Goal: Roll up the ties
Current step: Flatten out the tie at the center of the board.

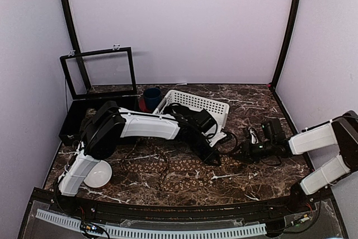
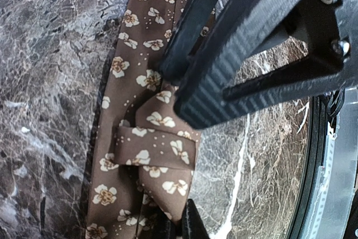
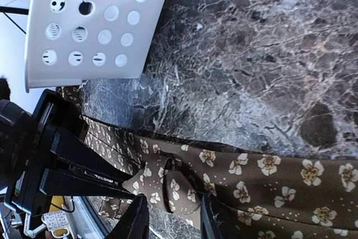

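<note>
One dark brown tie (image 1: 168, 169) with a tan flower print lies stretched along the marble table. Its right end is folded back into a small loop (image 2: 159, 144). My left gripper (image 2: 178, 228) is shut on the cloth at this fold, and in the top view the left gripper (image 1: 214, 158) sits at the tie's right end. My right gripper (image 3: 170, 216) is open, with a finger on each side of the folded end (image 3: 168, 186). The right gripper (image 1: 243, 152) faces the left one closely. The right gripper's black fingers (image 2: 224, 82) hang above the tie. I see no rolled coil.
A white perforated basket (image 1: 193, 104) stands just behind the grippers, its wall (image 3: 89, 26) close by. A black case with its lid raised (image 1: 84, 113) and a blue cup (image 1: 151, 96) are at the back left. A white round object (image 1: 98, 174) lies near the left arm's base.
</note>
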You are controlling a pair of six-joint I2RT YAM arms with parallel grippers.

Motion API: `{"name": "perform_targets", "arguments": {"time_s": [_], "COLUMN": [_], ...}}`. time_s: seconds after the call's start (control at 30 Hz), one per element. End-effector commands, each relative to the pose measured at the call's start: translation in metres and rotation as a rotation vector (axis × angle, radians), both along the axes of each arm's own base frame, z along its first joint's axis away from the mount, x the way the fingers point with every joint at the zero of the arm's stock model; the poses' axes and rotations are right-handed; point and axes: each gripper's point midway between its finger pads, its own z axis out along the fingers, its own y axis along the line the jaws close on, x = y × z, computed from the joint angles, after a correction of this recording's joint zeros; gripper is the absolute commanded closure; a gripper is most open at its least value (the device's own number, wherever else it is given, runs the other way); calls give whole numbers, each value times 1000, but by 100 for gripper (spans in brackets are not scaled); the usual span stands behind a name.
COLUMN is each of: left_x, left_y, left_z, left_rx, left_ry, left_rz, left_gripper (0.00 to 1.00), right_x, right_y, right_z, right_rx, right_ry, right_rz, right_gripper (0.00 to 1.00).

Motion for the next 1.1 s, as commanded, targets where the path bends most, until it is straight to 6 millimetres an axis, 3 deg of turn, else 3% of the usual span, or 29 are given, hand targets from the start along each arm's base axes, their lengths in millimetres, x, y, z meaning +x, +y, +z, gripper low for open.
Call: {"name": "perform_targets", "arguments": {"time_s": [0.0, 0.13, 0.3, 0.57, 0.7, 0.87, 1.07], "left_x": [-10, -10, -11, -10, -9, -9, -9], "left_y": [16, 15, 15, 14, 12, 12, 12], "left_z": [-28, -27, -27, -24, -23, -23, -24], "left_rx": [87, 80, 81, 75, 69, 64, 67], "left_ry": [28, 29, 30, 26, 25, 25, 26], "left_rz": [-5, -4, -7, -10, -8, -10, -9], "left_gripper": [100, 100, 100, 100, 100, 100, 100], "right_x": [4, 3, 4, 11, 7, -5, -3], "right_y": [11, 12, 6, -8, 1, 19, 27], "right_z": [6, 2, -5, -8, -10, -14, 2], "right_rx": [39, 29, -25, -154, -126, -42, 12], "right_ry": [-27, -16, -4, -25, -20, 33, 12], "right_rz": [30, 32, 5, -42, -10, 51, 62], "right_gripper": [68, 67, 56, 55, 56, 67, 73]}}
